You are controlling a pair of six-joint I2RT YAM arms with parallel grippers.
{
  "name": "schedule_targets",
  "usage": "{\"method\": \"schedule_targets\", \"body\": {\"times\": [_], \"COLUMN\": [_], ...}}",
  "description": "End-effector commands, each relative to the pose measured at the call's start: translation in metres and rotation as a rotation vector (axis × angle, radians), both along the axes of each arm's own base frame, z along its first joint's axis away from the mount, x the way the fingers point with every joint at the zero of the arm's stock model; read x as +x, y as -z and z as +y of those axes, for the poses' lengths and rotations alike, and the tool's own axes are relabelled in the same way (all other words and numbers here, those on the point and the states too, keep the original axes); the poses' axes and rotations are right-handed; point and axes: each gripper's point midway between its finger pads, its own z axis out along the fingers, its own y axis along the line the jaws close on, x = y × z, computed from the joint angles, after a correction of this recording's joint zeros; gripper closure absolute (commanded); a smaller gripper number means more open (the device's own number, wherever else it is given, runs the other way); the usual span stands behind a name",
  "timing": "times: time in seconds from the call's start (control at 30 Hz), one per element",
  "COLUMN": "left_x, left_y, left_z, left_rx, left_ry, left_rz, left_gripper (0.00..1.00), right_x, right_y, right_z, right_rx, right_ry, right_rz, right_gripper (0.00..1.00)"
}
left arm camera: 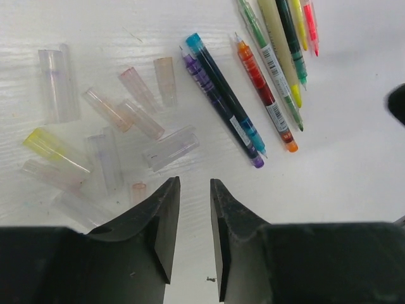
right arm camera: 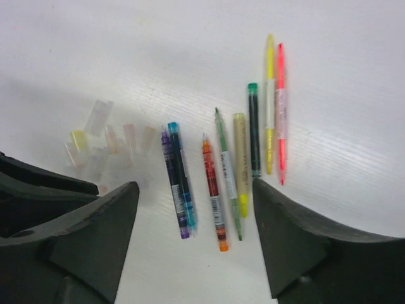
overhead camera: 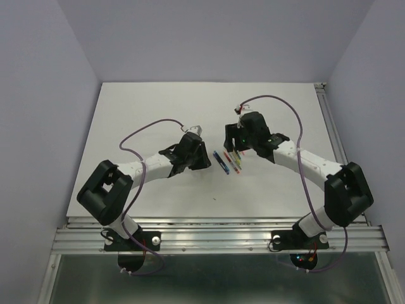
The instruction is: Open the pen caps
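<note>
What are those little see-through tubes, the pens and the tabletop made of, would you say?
The caps: probably thin plastic, translucent and glossy; the table shows through them. The pens: likely plastic, tinted clear barrels with paper-looking labels. The table: white, matte, faintly grained; could be painted wood or laminate.

My left arm (overhead camera: 149, 166) elbowed out and reaching inward, left jaws narrowly parted and empty, my right arm (overhead camera: 310, 161) mirroring it, right jaws spread wide, empty
</note>
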Motion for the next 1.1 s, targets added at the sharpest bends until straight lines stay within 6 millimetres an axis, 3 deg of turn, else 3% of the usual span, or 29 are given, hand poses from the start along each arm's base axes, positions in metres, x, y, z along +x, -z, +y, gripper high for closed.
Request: {"method": "schedule_targets", "body": {"times": [0.0, 0.03, 0.07, 0.17, 0.2, 0.3, 0.43, 0.57, 0.73, 1.07], "left_x": [0.006, 0.006, 0.006, 0.004, 0.004, -0.001, -0.010, -0.013, -0.019, -0.021], "left_y": [-0.018, -0.020, -0.028, -0.050, -0.057, -0.082, -0.115, -0.120, -0.105, -0.091], "left_z": [-0.009, -0.009, -0.010, -0.011, -0.011, -0.006, 0.008, 0.029, 0.051, 0.062], "left_rx": [-0.009, -0.012, -0.025, -0.055, -0.065, -0.102, -0.154, -0.143, -0.090, -0.044], "left_ry": [0.019, 0.022, 0.026, 0.041, 0.041, 0.043, 0.026, -0.040, -0.103, -0.124], "left_rz": [-0.045, -0.049, -0.064, -0.113, -0.129, -0.188, -0.273, -0.321, -0.304, -0.273], "left_gripper": [0.57, 0.51, 0.40, 0.23, 0.15, 0.03, 0.01, 0.01, 0.01, 0.01], "right_x": [0.015, 0.015, 0.017, 0.017, 0.017, 0.024, 0.029, 0.034, 0.040, 0.052], "right_y": [-0.033, -0.035, -0.040, -0.030, -0.025, -0.012, 0.009, 0.023, 0.043, 0.071], "right_z": [-0.043, -0.051, -0.064, -0.090, -0.107, -0.142, -0.174, -0.194, -0.193, -0.200], "right_rx": [0.032, 0.032, 0.036, -0.004, -0.031, -0.064, -0.063, -0.120, -0.121, -0.138], "right_ry": [0.268, 0.305, 0.343, 0.397, 0.425, 0.486, 0.533, 0.566, 0.541, 0.537], "right_rz": [-0.118, -0.128, -0.143, -0.117, -0.094, -0.062, 0.003, 0.042, 0.103, 0.166], "right_gripper": [0.10, 0.02, 0.00, 0.00, 0.00, 0.00, 0.00, 0.00, 0.00, 0.00]}}
